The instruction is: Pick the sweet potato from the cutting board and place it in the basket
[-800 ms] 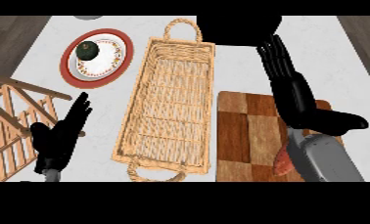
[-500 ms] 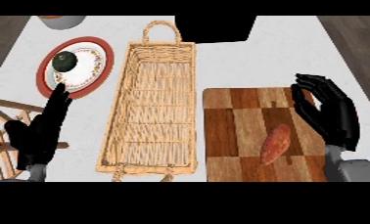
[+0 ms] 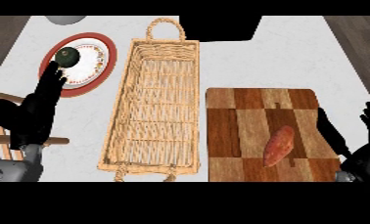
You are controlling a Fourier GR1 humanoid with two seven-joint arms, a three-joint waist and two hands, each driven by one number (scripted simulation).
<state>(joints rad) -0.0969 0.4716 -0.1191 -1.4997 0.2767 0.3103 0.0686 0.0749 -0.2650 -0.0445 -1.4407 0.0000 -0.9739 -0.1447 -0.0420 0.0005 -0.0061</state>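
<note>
Pale marbled surface [image 3: 289, 61] underneath it all. Far left, left robot hand [image 3: 37, 113] resting, fingers straight and relaxed, nothing held, tips by a red-rimmed plate [image 3: 101, 69]. Centre, wicker basket [image 3: 119, 120] holding nothing. Right, sweet potato [image 3: 279, 145] flat on the cutting board [image 3: 239, 135], untouched. Right robot hand [image 3: 336, 137] just beside it, fingers spread, nothing gripped. Pick and place both still to do.

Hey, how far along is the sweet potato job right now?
Nothing looks done yet: the sweet potato lies on the cutting board, untouched. In hand: the right hand is open at the board's right edge, beside the potato but apart from it. The left hand rests open at the view's left, near the plate. Left: grasping the potato, lifting it and setting it in the basket.
</note>
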